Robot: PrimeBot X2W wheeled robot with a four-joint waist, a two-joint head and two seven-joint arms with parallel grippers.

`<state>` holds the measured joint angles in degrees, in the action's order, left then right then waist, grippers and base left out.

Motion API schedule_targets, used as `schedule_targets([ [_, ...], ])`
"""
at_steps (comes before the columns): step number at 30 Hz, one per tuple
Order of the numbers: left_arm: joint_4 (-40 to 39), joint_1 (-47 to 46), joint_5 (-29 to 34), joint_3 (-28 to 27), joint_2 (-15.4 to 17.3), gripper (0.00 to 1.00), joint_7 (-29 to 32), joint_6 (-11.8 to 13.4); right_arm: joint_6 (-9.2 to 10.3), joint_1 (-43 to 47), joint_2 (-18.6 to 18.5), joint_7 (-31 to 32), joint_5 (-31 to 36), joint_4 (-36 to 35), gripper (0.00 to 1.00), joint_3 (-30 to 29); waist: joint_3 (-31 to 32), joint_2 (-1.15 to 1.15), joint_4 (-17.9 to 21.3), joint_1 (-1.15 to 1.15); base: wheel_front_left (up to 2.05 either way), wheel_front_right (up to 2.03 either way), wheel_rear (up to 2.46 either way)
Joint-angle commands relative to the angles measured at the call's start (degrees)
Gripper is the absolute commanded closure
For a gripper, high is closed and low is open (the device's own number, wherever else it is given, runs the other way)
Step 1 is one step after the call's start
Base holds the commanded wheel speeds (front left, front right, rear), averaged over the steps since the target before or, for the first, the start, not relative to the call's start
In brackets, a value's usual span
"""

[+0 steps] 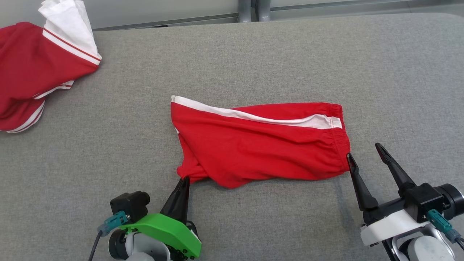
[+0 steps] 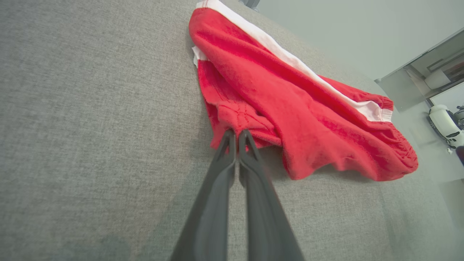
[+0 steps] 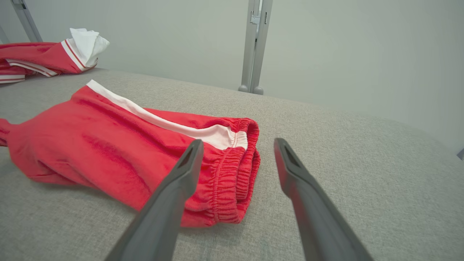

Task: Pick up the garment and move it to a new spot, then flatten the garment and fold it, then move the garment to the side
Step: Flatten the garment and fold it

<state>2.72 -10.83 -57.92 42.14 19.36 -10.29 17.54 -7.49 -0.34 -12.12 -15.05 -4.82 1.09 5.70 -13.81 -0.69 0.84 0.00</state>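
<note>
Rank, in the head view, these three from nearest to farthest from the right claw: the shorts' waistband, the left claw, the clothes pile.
From the right claw:
1. Waistband of the red shorts, just to its left.
2. Left claw, pinching the shorts' lower left corner.
3. Clothes pile, far upper left corner.

The left end effector (image 1: 186, 179) has its two dark fingers pressed together, pinching the near-left corner of the garment (image 1: 261, 145). Its green wrist cover (image 1: 163, 228) sits just below that corner. The right end effector (image 1: 363, 150) has its fingers spread wide and holds nothing. Its inner finger is just beside the garment's near-right waistband corner, and its white wrist housing (image 1: 391, 224) sits below it.
</note>
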Motion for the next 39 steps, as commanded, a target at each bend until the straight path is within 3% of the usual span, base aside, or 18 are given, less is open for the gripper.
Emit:
schedule_targets([
  [1,0.25,0.36,0.38,-0.08,0.12,0.00,-0.37,0.29,0.00,0.24,-0.37,-0.20,0.21,0.12,0.00,0.03,0.09,0.69,0.14,0.00,0.00,0.00,0.00],
  [5,0.37,0.82,0.90,0.13,0.44,0.00,-0.41,0.90,0.00,0.28,-0.56,-0.20,-0.19,0.17,0.00,0.28,0.19,0.69,1.15,0.00,0.00,0.00,0.00],
  [11,-0.98,1.65,8.90,-1.24,4.64,0.00,-3.97,4.93,0.00,0.59,-0.66,1.29,-3.35,1.12,0.00,0.48,0.86,0.69,2.76,0.00,0.00,0.00,0.00],
  [15,-3.48,2.95,15.47,-3.96,6.53,0.00,-4.90,6.73,0.00,-0.39,-0.91,4.86,-8.44,1.03,0.00,-0.49,1.44,0.69,2.00,0.00,0.00,0.00,0.00],
  [18,-7.01,4.00,21.18,-6.75,6.46,0.00,-4.90,6.46,0.00,-1.52,-1.62,10.69,-13.01,0.63,0.00,-1.11,1.40,0.69,0.60,0.00,0.00,0.00,0.00],
  [25,-10.35,8.91,28.98,-13.18,3.53,0.00,-4.89,3.91,0.00,-7.24,-1.17,28.30,-22.18,1.01,0.00,-5.31,1.32,0.69,-2.79,0.00,0.00,0.00,0.00],
  [30,-9.04,11.52,31.33,-16.88,1.23,0.00,-4.89,-0.42,0.00,-8.51,-1.83,40.36,-23.40,2.68,0.00,-7.54,1.72,0.69,-5.74,0.00,0.00,0.00,0.00],
  [39,-6.04,15.03,34.40,-24.46,-3.69,0.00,-4.90,-6.69,0.00,-7.86,-1.86,49.41,-25.93,6.85,0.00,-9.13,3.01,0.69,-8.58,0.00,0.00,0.00,0.00],
])
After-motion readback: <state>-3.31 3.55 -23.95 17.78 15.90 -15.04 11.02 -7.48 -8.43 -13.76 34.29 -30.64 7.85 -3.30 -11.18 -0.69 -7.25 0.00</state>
